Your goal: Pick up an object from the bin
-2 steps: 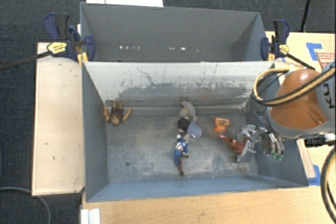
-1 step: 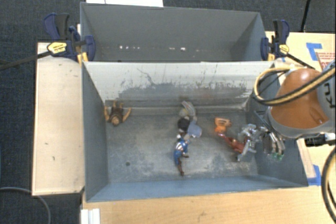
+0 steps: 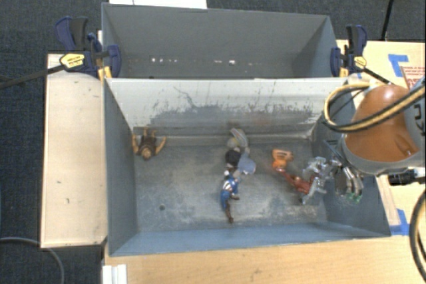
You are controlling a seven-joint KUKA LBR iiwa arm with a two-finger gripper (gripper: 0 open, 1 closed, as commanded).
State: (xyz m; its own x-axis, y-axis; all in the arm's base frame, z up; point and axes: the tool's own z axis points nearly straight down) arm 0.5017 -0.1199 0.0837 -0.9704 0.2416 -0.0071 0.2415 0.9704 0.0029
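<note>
My gripper is low in the right part of the bin, close to the floor. A small red thing lies right at its left side, touching or nearly touching it; part of it is hidden under the gripper. Just beyond that, up and to the left, sits a small orange thing.
In the bin's middle lies a string of small things: a grey one, a black one, a pale blue-grey one and a blue-and-white figure. A brown figure lies by the back left wall. The arm with its orange cover overhangs the right wall.
</note>
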